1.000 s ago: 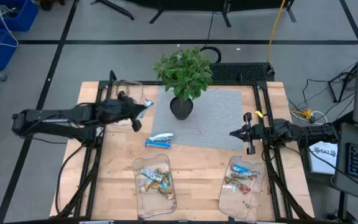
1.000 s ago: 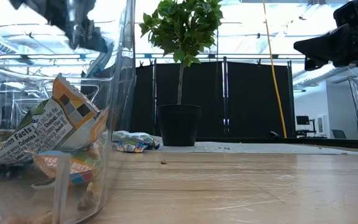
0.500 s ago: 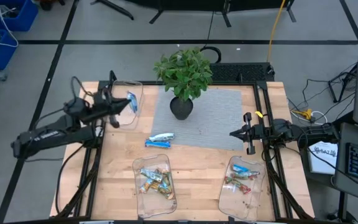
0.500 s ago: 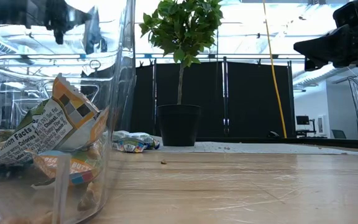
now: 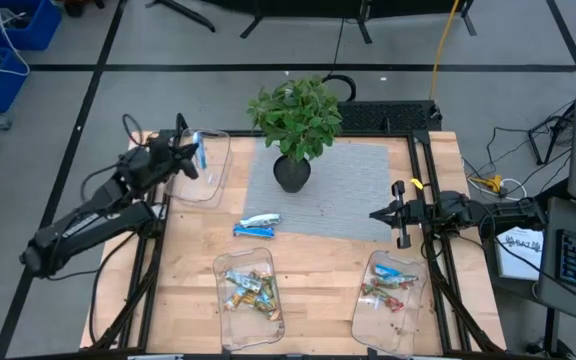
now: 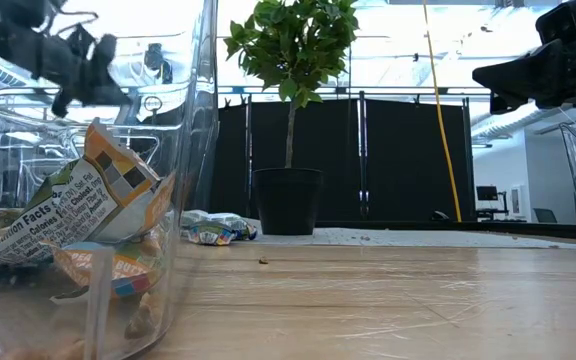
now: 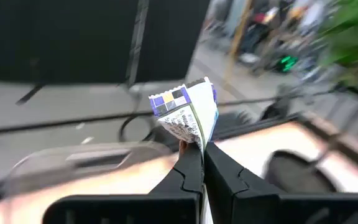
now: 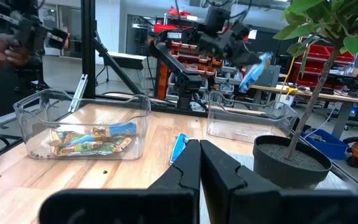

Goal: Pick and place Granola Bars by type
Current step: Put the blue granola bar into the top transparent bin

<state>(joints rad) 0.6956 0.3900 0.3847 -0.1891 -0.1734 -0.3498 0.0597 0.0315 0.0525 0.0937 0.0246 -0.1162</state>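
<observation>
My left gripper (image 5: 190, 157) is shut on a blue-white granola bar (image 5: 200, 150), held above the clear tray (image 5: 208, 172) at the table's far left. The left wrist view shows the bar (image 7: 186, 113) sticking out past the fingertips. A second blue-white bar (image 5: 258, 226) lies flat on the wood at the grey mat's near edge. Two clear trays at the near edge hold more bars: one (image 5: 248, 290) with green-yellow-orange wrappers, one (image 5: 388, 290) with mixed wrappers. My right gripper (image 5: 396, 213) waits shut at the table's right side, touching nothing. My left gripper pinches one end of the blue-white bar (image 7: 194, 135) between its two fingers. The fingers (image 7: 188, 165) lie nearly level, coming from the table's left. The bar's other end (image 7: 176, 99) sticks out beyond the fingertips, and the bar is lifted clear above the far-left tray.
A potted plant (image 5: 296, 125) stands on the grey mat (image 5: 348, 190) at the table's far middle. Bare wood lies between the mat and the two near trays. Black frame rails (image 5: 430, 180) run along the table's sides.
My left gripper has swung from beside the mat's left edge toward the table's far left, rolling as it went, and now hangs over the far-left tray. It has stayed shut on the blue-white bar, which rode along clear of the table.
</observation>
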